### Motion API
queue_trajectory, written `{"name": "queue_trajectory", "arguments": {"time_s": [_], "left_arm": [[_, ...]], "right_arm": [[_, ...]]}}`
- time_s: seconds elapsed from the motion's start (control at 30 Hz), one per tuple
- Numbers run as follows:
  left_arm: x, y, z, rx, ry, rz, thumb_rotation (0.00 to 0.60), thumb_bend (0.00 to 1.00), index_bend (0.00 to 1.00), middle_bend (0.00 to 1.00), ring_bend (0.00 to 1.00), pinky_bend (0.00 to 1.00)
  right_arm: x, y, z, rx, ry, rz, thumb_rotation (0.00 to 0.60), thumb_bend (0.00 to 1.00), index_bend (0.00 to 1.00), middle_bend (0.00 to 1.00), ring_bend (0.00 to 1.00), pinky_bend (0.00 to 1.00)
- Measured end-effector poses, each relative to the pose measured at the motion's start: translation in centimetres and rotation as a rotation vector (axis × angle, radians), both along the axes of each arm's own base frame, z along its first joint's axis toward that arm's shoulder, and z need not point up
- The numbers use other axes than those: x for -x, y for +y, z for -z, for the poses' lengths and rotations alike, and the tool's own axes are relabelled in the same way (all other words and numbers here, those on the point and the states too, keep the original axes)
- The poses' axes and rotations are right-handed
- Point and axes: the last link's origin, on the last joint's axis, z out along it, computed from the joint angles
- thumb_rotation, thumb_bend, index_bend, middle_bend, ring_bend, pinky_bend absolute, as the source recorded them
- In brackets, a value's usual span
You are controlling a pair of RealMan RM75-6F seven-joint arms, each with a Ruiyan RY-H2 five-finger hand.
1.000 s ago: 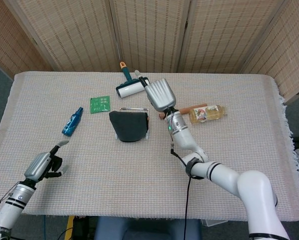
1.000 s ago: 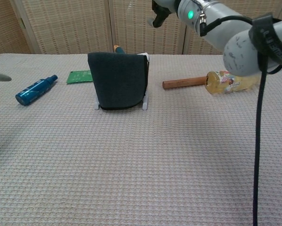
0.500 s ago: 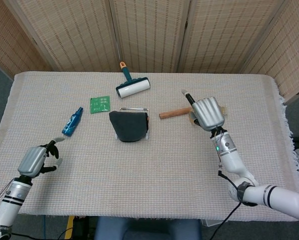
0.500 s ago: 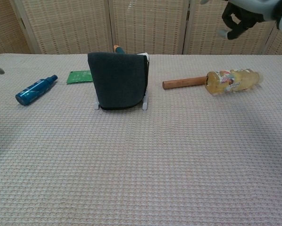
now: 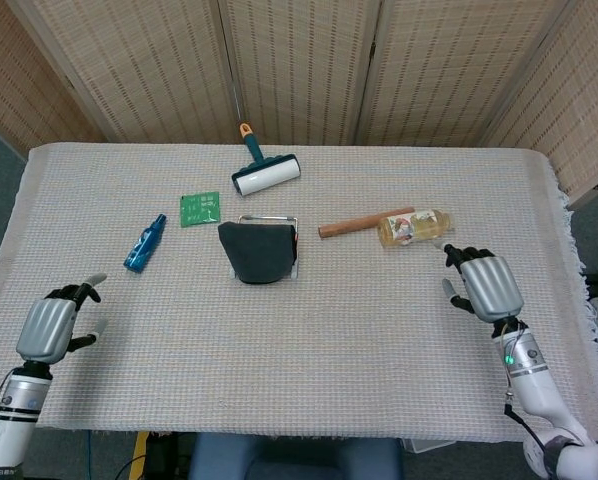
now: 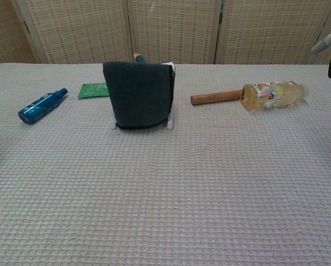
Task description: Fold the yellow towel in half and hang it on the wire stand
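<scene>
Dark towel (image 5: 258,251): it looks dark grey, not yellow. It hangs folded over the wire stand (image 5: 296,245), near the middle of the table (image 5: 309,340). It is seen from the front in the chest view too (image 6: 139,94).
Wire stand feet: the small white feet stick out under the towel on the cloth-covered table.
Left hand (image 5: 49,325): it is up over the near left corner of the table, well apart from the towel. Its fingers are apart and it holds nothing.
Right hand (image 5: 487,284): it is up over the right side of the table, near the yellow bottle (image 5: 411,227). Its fingers are loosely bent and apart, with nothing in them.
Yellow bottle: it lies on its side, touching the end of a wooden stick (image 5: 363,222).
Blue bottle (image 5: 144,243): it lies on its side, left of the towel.
Green board (image 5: 200,208): it lies flat between the blue bottle and the stand.
Lint roller (image 5: 265,172): it lies behind the stand.
</scene>
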Motion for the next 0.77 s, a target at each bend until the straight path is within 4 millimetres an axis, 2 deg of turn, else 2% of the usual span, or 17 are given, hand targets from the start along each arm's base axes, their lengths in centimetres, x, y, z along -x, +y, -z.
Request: {"name": "queue_trajectory", "arguments": {"time_s": [0.3,0.6,0.77], "left_arm": [[-0.6,-2.1,-0.1,-0.058,0.027,-0.021,0.6,0.36,0.16,0.39,0.3,0.39],[-0.9,-4.3,0.2,-0.098,0.044,-0.053,0.6,0.36,0.16,0.39,0.3,0.39],[-0.9,-5.0,0.4,-0.097,0.051,-0.06,0.6,0.36,0.16,0.39,0.3,0.38]], "right_arm": [[3.6,5.2,-1.6,0.059,-0.029,0.089,0.6,0.45,0.19,0.32,0.28,0.33],[5.0,8.9,-2.6,0.086,-0.056,0.167,0.6,0.45,0.19,0.32,0.28,0.33],[5.5,10.2,-2.9,0.104,-0.068,0.199,0.6,0.45,0.19,0.32,0.28,0.33]]}}
